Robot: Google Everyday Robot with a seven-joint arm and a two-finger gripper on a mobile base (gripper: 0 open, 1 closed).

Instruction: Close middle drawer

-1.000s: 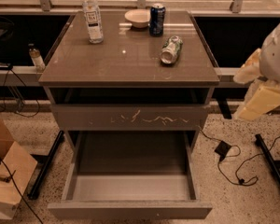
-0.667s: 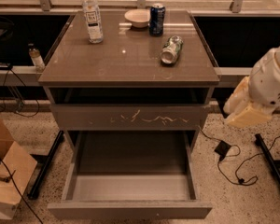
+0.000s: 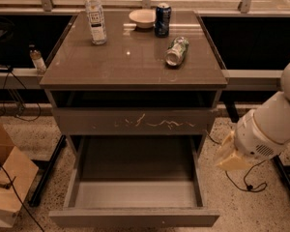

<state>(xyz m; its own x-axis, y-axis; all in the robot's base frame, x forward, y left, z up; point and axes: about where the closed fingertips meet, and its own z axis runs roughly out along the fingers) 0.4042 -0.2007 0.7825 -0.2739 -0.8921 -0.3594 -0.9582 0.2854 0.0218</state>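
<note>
Here, middle drawer [image 3: 134, 218] gapes near the fingers [image 3: 228, 156]

— What gets clipped by the edges?
— The water bottle [image 3: 95, 18] at 11 o'clock loses its cap's top. The cardboard box [image 3: 4, 190] at 8 o'clock is cut too.
— And the gripper?
— The gripper [image 3: 228, 157], at 4 o'clock beside the middle drawer [image 3: 135, 195], sits half hidden behind its white arm [image 3: 273, 122], which runs off right.

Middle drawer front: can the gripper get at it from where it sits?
Probably yes. The gripper hangs just right of the open middle drawer, off its right corner, and nothing stands between it and the drawer's front panel.
</note>
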